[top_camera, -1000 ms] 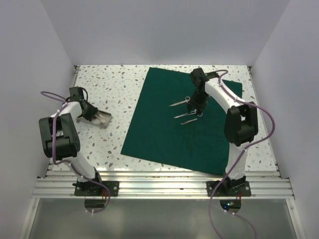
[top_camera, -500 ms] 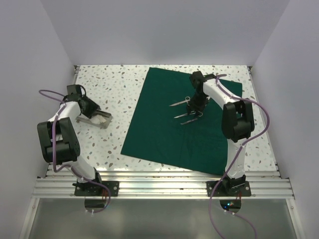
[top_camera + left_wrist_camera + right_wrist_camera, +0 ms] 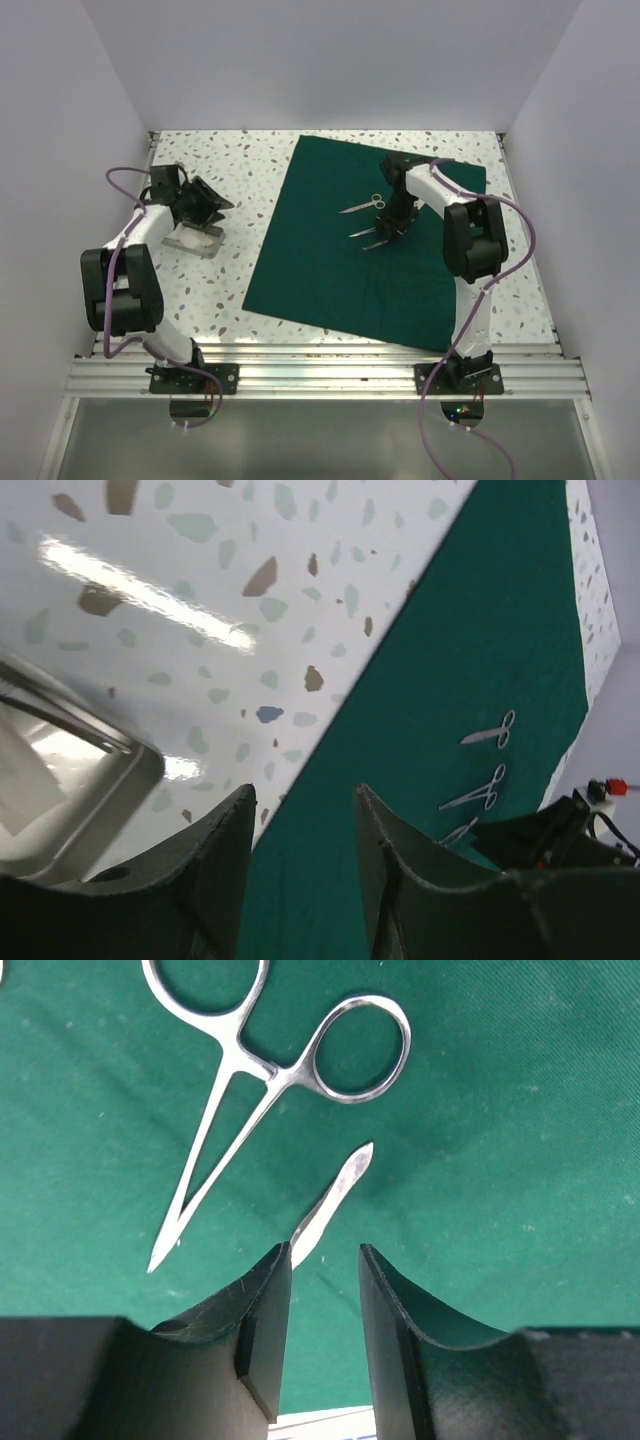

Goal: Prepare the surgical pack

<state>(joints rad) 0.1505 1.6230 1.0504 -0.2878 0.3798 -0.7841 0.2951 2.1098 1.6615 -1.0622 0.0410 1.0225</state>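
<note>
The dark green drape (image 3: 320, 270) lies spread flat at mid-table. On it lie steel scissors (image 3: 362, 206), ringed forceps (image 3: 364, 232) and a slim steel tweezer (image 3: 376, 244). My right gripper (image 3: 393, 226) hangs low over them, open; in the right wrist view the tweezer (image 3: 335, 1198) runs up to the tip of the left finger (image 3: 262, 1305), and the forceps (image 3: 265, 1078) lie just beyond. At the left, the shiny metal tray (image 3: 195, 240) holds white gauze (image 3: 22, 780). My left gripper (image 3: 213, 202) is raised beside it, open and empty, facing the drape (image 3: 480, 650).
White walls close in the speckled tabletop (image 3: 215, 290) on three sides. The aluminium rail (image 3: 320, 375) with both arm bases runs along the near edge. Purple cables loop off each arm.
My left gripper has lifted off the tray, opened wider and swung toward the drape. My right gripper has crept down and slightly left over the tweezer, its jaws narrowing a little.
</note>
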